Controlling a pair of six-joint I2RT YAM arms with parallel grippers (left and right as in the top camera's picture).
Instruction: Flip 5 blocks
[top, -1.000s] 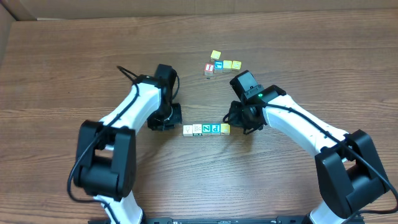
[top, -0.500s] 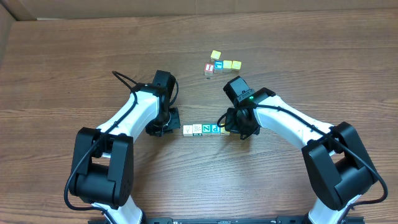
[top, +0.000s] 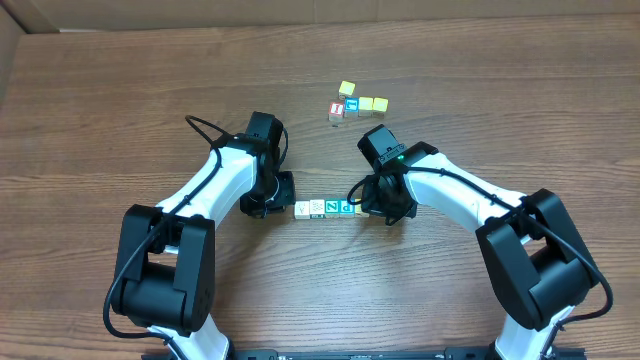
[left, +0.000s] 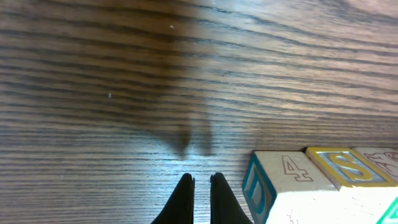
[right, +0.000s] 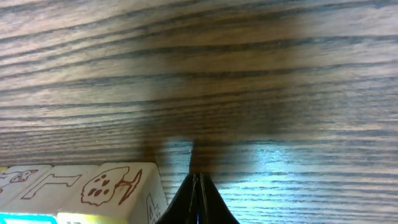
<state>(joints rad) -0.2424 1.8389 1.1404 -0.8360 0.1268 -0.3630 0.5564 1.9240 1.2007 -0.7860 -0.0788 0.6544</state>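
A: Where is the row of small wooden letter cubes?
B: On the brown counter, between both arms.
A: The pincers?
B: The left pincer is together, empty, beside one end; the right pincer is together, empty, beside the other.

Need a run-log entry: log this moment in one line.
left gripper: shut, empty | right gripper: shut, empty | blocks: row between grippers
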